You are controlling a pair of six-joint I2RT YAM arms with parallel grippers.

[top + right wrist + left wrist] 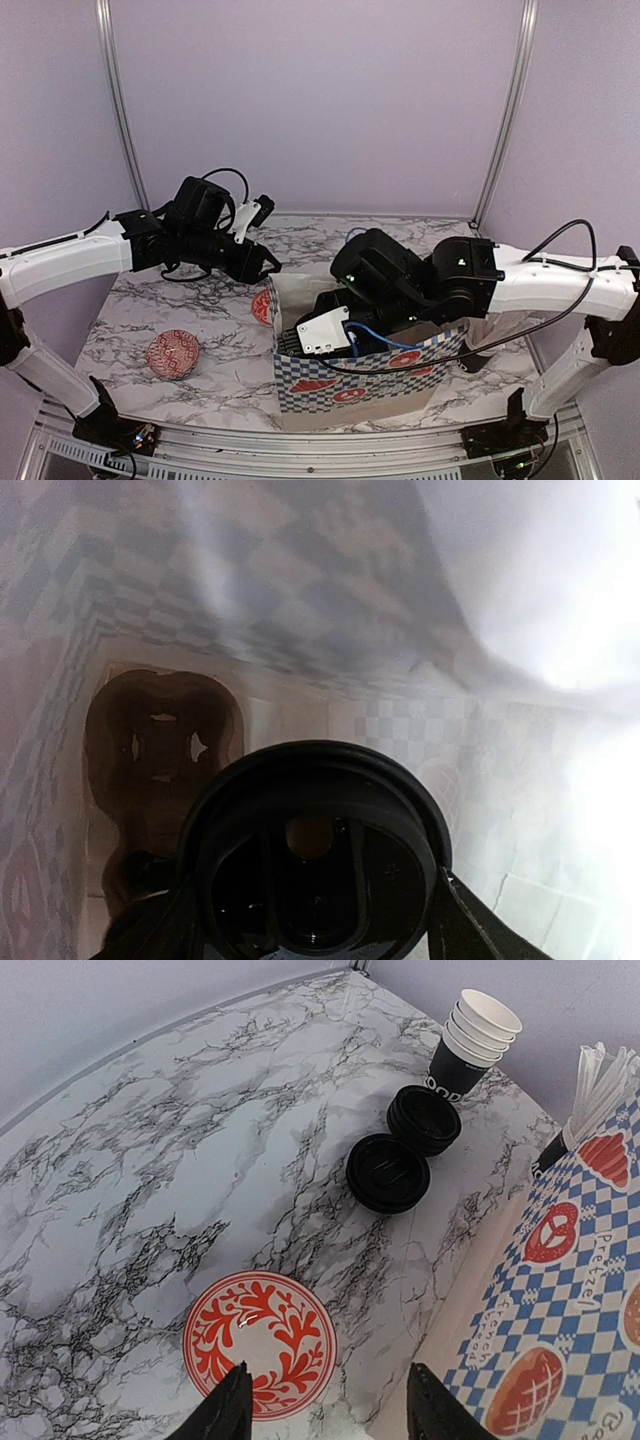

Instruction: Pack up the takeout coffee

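Reaching down into the bag [365, 385] at lower centre of the top view, grasps a lidded cup [315, 855] with the right gripper [310, 925], one of the fingers [475, 930] set against each side under the lid rim. Fills the lower middle of the right wrist view with the black lid; shows checkered bag walls all around. Note a dark brown shape [160, 745] with small cut-outs on the bag floor, up and left of the lid; cannot tell what. Cannot tell whether the cup base touches that floor. Locate the left gripper [330, 1410] left of centre in the top view, just past the far left corner of the bag: released, tips spread, nothing between. Find beneath, at lower centre of the left wrist view, a red bowl [258, 1345] on the table [150, 1160], close beside the bag wall at lower right. Find a second red bowl [173, 353] at lower left of the top view, well apart from the bag. See at upper right of the left wrist view two black lid stacks [388, 1172] side by side, and just beyond, a cup stack [475, 1040], cream insides showing. Note white straws [600, 1075] standing in a further cup [548, 1152] at the right edge, just behind the top edge of the bag.
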